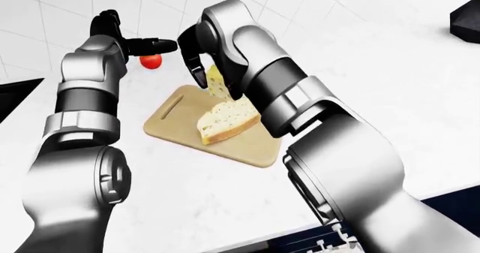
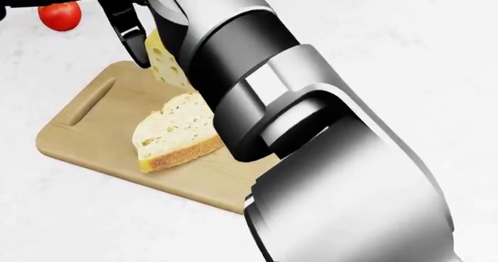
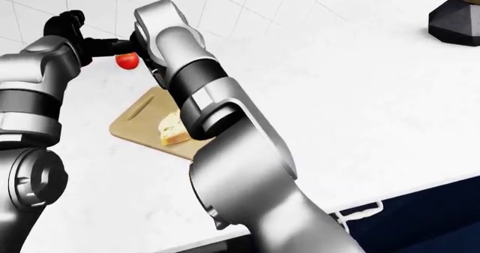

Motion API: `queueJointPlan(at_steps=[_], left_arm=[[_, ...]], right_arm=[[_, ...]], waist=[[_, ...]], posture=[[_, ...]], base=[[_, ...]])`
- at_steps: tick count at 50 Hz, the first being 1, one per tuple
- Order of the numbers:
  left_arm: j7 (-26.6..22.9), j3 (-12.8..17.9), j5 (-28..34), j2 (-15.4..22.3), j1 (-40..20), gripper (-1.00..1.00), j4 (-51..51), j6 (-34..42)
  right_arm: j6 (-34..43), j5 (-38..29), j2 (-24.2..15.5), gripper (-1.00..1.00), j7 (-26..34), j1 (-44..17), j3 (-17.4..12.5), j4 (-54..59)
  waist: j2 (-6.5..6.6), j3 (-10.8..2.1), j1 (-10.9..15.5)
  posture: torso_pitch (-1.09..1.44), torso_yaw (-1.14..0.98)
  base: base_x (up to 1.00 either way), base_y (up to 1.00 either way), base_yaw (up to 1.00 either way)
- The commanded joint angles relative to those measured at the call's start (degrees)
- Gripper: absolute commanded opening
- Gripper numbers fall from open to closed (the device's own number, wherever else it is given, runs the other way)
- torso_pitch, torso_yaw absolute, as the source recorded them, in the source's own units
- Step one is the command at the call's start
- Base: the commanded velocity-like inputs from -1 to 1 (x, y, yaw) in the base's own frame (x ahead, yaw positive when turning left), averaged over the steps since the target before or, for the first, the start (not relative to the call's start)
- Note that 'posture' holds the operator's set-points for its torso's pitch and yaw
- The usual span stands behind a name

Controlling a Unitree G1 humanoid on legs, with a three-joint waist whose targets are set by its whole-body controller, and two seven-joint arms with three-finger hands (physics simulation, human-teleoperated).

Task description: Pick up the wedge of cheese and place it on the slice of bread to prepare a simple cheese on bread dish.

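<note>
Centrally, in the left-eye view, my right hand (image 1: pixel 201 67) pinches the wedge of cheese (image 1: pixel 218 84), its dark fingers (image 1: pixel 196 73) closed against the wedge's left face while the pale, holed block hangs below the palm. The wedge sits just above the upper end of the slice of bread (image 1: pixel 227 119); whether its lower tip touches the crumb I cannot tell, since the forearm covers that junction in the head view. The bread lies flat on the wooden cutting board (image 1: pixel 174 119), crust edge toward the bottom of the view, and my right arm hides its right half in the head view. The board rests on the white counter (image 1: pixel 390 84), with its slot handle (image 2: pixel 91 100) at the left end. A tomato (image 1: pixel 151 61) stands on the counter beyond the board's upper left corner, well apart from the bread.

My left hand (image 1: pixel 153 45) is raised at the upper left of the left-eye view, its dark fingers extended toward the right and holding nothing, just above the tomato in the picture. A dark angular object (image 3: pixel 455 23) occupies the upper right corner of the right-eye view, far from the board. White wall tiles (image 1: pixel 45 16) fill the upper left.
</note>
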Motion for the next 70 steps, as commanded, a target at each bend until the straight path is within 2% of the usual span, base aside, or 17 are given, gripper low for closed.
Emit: queueJointPlan(at_steps=[1, 13, 43, 44, 45, 60, 70], left_arm=[[0.12, 0.18, 0.17, 0.94, -2.44, 1.00, -2.27, -1.92], [-0.14, 0.59, 0.06, 1.62, -1.49, 1.00, -0.30, -3.89], [-0.09, 0.72, -0.11, 1.64, 0.26, 1.00, 2.55, -7.16], [-0.09, 0.71, -0.10, 1.65, 0.21, 1.00, 2.60, -7.17], [-0.09, 0.71, -0.11, 1.65, 0.15, 1.00, 2.61, -7.14], [0.07, 0.40, 0.03, 1.23, -0.78, 1.00, 1.07, -5.42], [0.01, 0.34, -0.04, 1.06, -1.35, 1.00, -0.31, -3.92]], right_arm=[[-0.02, -0.04, -0.39, -1.00, -2.00, -2.08, -0.06, -2.10], [-0.66, -0.30, 0.20, -1.00, -5.62, 0.70, -0.05, 0.18], [-0.68, 0.71, -0.55, -1.00, -9.60, 4.50, -1.32, 1.78], [-0.61, 0.76, -0.58, -0.85, -9.63, 4.44, -1.37, 1.77], [-0.52, 0.79, -0.63, 1.00, -9.61, 4.29, -1.41, 1.76], [0.66, 1.10, -2.10, 1.00, -8.20, 1.54, -1.68, 1.31], [1.87, 2.50, -5.19, 1.00, -6.75, -2.83, -2.56, 0.52]], waist=[[0.47, -2.11, -0.08], [0.69, -2.37, -0.07], [0.47, -2.79, 0.27], [0.45, -2.80, 0.29], [0.42, -2.81, 0.31], [0.20, -2.60, 0.55], [-0.08, -2.33, 0.65]], posture=[[0.00, 0.00], [0.00, 0.00], [0.00, 0.00], [0.00, 0.00], [0.00, 0.00], [0.00, 0.00], [0.00, 0.00]], base=[[0.00, 0.00, 0.00], [0.00, 0.00, 0.00], [0.00, 0.00, 0.00], [0.00, 0.00, 0.00], [0.00, 0.00, 0.00], [0.00, 0.00, 0.00], [0.00, 0.00, 0.00]])
